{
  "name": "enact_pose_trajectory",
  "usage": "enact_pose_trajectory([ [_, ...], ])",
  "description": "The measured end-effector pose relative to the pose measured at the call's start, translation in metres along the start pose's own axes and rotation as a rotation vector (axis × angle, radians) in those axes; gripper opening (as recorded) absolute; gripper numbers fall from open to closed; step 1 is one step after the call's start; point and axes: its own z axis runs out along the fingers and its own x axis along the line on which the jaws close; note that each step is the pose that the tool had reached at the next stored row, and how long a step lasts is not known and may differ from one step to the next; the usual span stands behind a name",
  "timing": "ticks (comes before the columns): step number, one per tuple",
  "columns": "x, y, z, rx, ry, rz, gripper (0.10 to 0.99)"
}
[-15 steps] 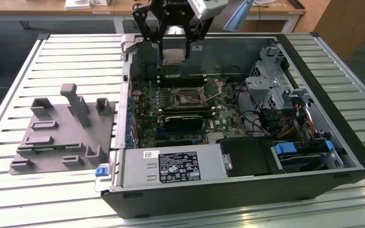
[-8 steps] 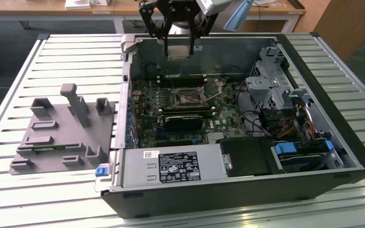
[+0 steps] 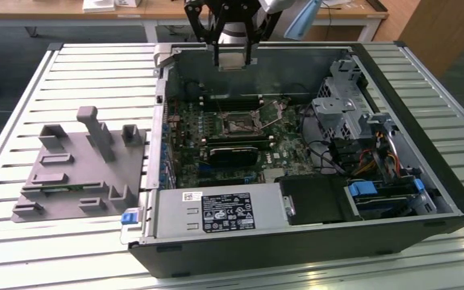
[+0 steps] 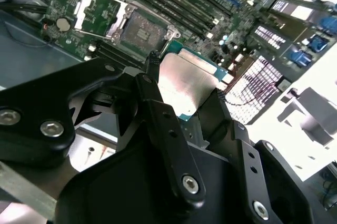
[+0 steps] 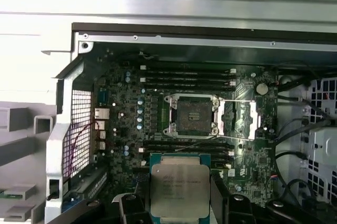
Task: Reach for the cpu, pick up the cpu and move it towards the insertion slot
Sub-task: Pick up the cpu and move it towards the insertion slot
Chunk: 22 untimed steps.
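The gripper fingers cover both side edges of the cpu.

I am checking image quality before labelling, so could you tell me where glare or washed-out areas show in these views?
In the second wrist view, the cpu held in the gripper shows a bright sheen, and the far side is blown out white. In the first wrist view, the slatted table is washed out, while the insertion slot is evenly lit. In the exterior view, the table slats glare at the near edge.
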Motion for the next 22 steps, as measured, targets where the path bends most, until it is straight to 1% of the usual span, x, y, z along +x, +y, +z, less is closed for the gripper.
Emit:
enact_pose_trajectory([
  [7,-0.0074,0.0137,0.0004,-0.001,-0.0001,0.000,0.541],
  [10,-0.0121,0.0195,0.0007,-0.001,0.0000,0.000,0.541],
  [16,-0.0232,0.0220,0.0012,-0.001,0.0000,0.000,0.541],
  [22,-0.0317,0.0235,0.0018,-0.001,0.0000,0.000,0.541],
])
